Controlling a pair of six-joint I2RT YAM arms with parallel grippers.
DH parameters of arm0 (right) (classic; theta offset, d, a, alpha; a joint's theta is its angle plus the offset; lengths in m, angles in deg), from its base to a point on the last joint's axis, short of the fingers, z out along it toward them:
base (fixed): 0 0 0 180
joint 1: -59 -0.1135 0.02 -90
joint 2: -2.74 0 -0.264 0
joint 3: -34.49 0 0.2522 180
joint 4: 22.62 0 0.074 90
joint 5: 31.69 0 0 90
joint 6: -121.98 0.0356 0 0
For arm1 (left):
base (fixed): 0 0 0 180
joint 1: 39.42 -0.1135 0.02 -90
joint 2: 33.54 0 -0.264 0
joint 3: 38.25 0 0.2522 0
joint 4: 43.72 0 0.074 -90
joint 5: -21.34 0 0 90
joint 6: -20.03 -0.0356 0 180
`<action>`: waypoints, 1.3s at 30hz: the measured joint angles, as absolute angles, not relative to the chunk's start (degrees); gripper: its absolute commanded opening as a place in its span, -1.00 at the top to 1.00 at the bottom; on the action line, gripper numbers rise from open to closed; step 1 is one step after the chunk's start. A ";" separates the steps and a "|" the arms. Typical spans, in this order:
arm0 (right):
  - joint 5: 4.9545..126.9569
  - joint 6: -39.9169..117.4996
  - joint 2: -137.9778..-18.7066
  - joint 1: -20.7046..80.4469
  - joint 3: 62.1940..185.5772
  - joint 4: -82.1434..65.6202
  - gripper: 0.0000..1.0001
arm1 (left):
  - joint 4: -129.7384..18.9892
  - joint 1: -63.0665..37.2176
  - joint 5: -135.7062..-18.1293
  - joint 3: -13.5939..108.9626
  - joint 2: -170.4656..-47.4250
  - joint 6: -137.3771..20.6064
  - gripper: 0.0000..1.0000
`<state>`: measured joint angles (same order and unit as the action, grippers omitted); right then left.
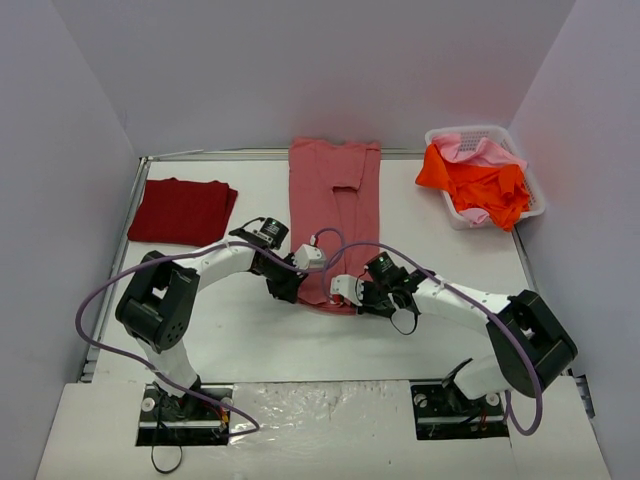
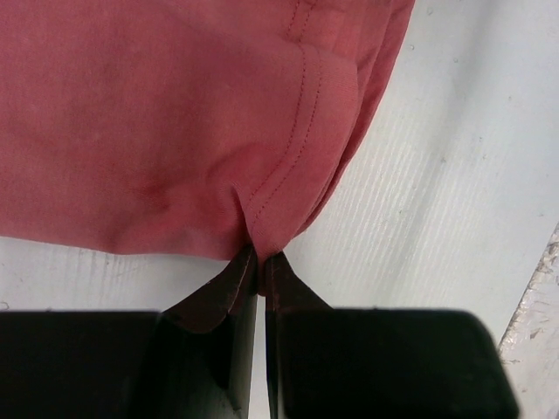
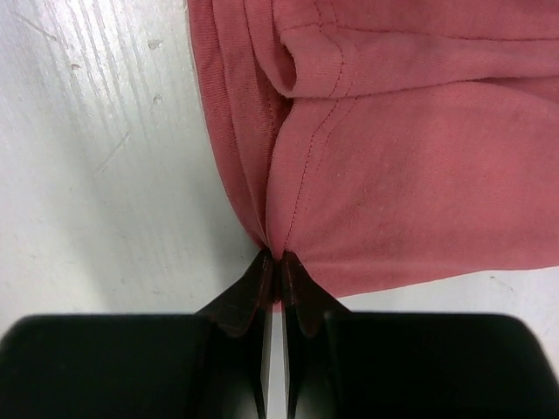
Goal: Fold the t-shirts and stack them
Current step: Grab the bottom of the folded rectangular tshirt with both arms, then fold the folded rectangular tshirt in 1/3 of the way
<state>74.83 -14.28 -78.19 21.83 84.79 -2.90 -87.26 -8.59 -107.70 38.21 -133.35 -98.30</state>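
Observation:
A muted rose-red t-shirt [image 1: 335, 205] lies folded into a long strip down the middle of the table. My left gripper [image 1: 291, 288] is shut on its near left corner [image 2: 262, 236]. My right gripper [image 1: 362, 298] is shut on its near right corner [image 3: 284, 236]. A dark crimson t-shirt [image 1: 183, 210] lies folded at the far left. A bright orange t-shirt [image 1: 485, 185] and a light pink t-shirt [image 1: 478, 152] are piled in the basket.
A white lattice basket [image 1: 538, 195] stands at the far right against the wall. Walls close in the table on the left, back and right. Purple cables loop over both arms.

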 measured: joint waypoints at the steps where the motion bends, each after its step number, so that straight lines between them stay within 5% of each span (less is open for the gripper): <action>1: 74.78 -14.20 -78.19 21.83 84.92 -2.62 1.00 | -87.32 -8.59 -107.70 38.21 -133.35 -98.30 0.95; 39: 94.61 -28.53 -70.78 24.85 110.55 43.30 1.00 | -124.17 -5.49 -120.14 45.69 -117.68 -124.18 0.95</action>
